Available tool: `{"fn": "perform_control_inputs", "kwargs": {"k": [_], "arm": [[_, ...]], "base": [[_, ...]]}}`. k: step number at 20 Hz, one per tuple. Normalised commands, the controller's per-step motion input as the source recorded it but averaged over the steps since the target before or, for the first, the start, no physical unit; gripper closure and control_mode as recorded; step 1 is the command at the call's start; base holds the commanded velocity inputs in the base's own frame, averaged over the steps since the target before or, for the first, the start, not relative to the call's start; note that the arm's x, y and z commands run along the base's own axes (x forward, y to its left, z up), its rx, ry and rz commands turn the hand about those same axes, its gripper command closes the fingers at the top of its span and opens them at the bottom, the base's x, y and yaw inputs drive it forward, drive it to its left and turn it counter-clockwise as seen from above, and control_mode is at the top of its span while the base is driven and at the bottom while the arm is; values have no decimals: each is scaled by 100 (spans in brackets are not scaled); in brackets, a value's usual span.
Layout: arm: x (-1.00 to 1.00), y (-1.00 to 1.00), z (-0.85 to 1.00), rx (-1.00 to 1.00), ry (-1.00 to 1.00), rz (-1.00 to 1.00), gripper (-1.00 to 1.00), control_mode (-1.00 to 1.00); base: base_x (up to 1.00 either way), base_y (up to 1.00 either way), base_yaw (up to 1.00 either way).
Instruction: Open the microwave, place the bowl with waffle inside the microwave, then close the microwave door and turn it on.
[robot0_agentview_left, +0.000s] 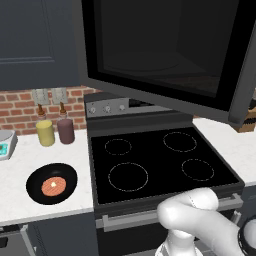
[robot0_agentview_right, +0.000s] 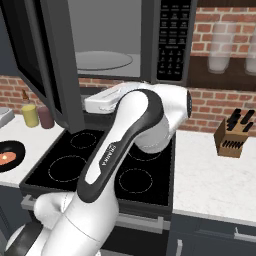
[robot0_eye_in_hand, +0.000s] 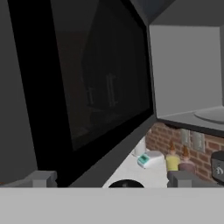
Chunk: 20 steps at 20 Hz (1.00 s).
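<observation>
bowl (robot0_eye_in_hand: 126, 184) — cut by grey band | keypad (robot0_agentview_right: 173, 37) labels unreadable (too small)

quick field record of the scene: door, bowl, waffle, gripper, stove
microwave door: swung open
microwave: interior with round turntable, nothing on it
bowl: on the counter left of the stove, apart from the arm
waffle: inside the bowl
gripper: open, holding nothing, facing the open door
stove: four burner rings, bare
bottles: yellow and maroon, by the brick wall
</observation>
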Motion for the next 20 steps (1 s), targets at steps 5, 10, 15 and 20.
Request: {"fn": "perform_control_inputs", "kwargs": {"k": [5,10,15,20], "arm": [[-3,66,0,0,0,0,-100,-100],[-32,49,0,4,0,5,-100,-100],[-54,55,0,6,0,15,-100,-100],[-61,66,0,4,0,11,-100,-100]], "base": [[0,0,0],[0,0,0],[0,0,0],[0,0,0]]}}
